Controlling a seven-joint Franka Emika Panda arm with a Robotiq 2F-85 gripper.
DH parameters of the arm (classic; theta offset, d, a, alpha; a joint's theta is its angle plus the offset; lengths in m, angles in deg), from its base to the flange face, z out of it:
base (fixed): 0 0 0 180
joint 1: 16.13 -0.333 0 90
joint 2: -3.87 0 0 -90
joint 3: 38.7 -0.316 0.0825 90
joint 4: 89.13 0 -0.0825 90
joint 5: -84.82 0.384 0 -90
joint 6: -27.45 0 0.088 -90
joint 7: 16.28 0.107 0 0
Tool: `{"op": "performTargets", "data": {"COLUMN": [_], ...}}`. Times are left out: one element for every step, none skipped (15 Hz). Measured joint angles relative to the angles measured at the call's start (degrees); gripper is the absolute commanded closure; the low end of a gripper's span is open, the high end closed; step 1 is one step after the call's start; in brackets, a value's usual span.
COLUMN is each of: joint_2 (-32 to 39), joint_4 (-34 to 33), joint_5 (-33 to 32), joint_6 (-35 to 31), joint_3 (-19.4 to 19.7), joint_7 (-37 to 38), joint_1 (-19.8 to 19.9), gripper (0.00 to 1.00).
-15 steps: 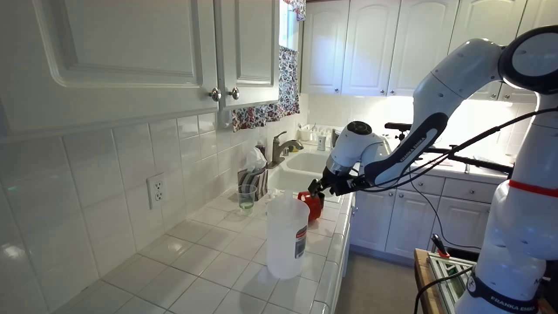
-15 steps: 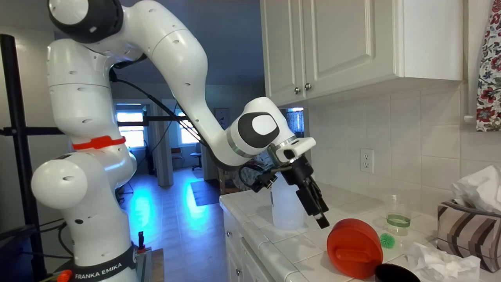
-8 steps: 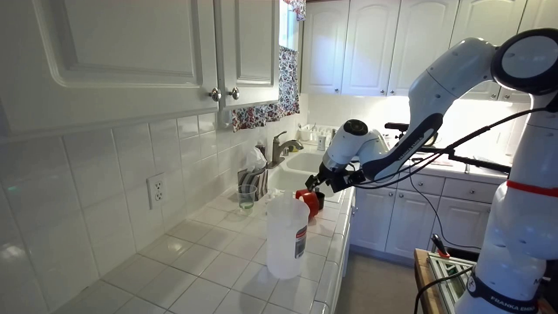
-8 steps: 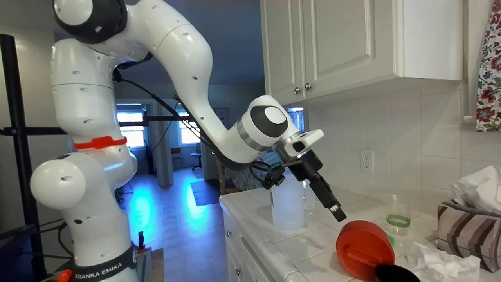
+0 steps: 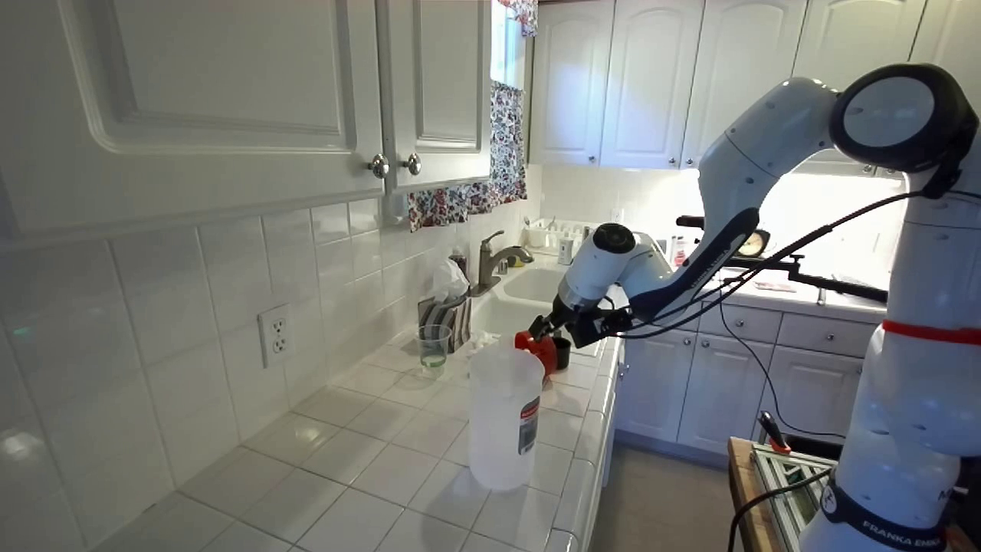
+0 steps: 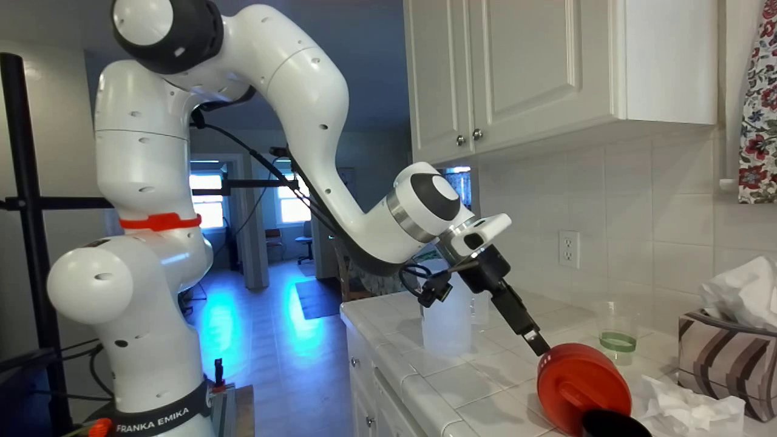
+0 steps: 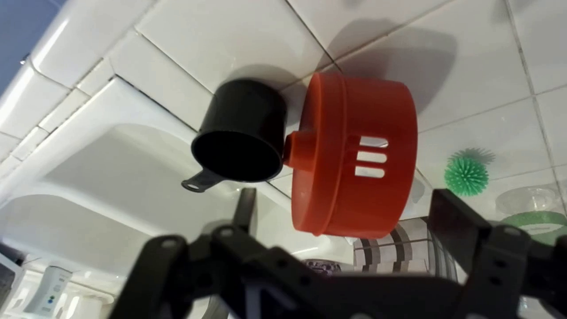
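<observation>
In the wrist view, the sink (image 7: 57, 141) is cut off at left. The black measuring cup (image 7: 250, 110) is lost in shadow inside. Beside it on the tiled counter (image 7: 483, 128), the red slotted container (image 7: 374, 115) is framed by the gripper (image 7: 347, 206), spread wide; whether contact is made cannot be told. The striped tissue box (image 7: 392, 252) is partly covered by the gripper; the clear plastic cup (image 7: 529, 219) is cut short at far right.

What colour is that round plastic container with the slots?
The round slotted plastic container is red, clearest in the wrist view.
</observation>
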Motion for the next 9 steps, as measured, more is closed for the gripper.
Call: {"op": "performTargets", "data": {"joint_2": [0.6, 1.2, 1.8, 2.4, 3.1, 3.8, 4.5, 5.1, 5.8], "joint_4": [-0.8, -1.7, -2.6, -3.4, -4.2, -4.8, -5.3, -5.6, -5.8], "joint_5": [-1.9, -4.0, -6.3, -8.5, -10.3, -11.8, -13.0, -13.8, -14.1], "joint_6": [-0.1, -0.2, -0.3, -0.3, -0.3, -0.3, -0.3, -0.3, -0.2], "joint_3": [0.0, 0.0, 0.0, 0.0, 0.0, 0.0, -0.1, -0.1, -0.2], "joint_7": [2.1, 4.5, 6.9, 9.2, 11.2, 12.7, 13.8, 14.6, 14.9], "joint_1": [0.0, -0.1, -0.1, -0.2, -0.4, -0.5, -0.7, -0.8, -0.9], "gripper": [0.0, 0.0, 0.0, 0.0, 0.0, 0.0, 0.0, 0.0, 0.16]}}
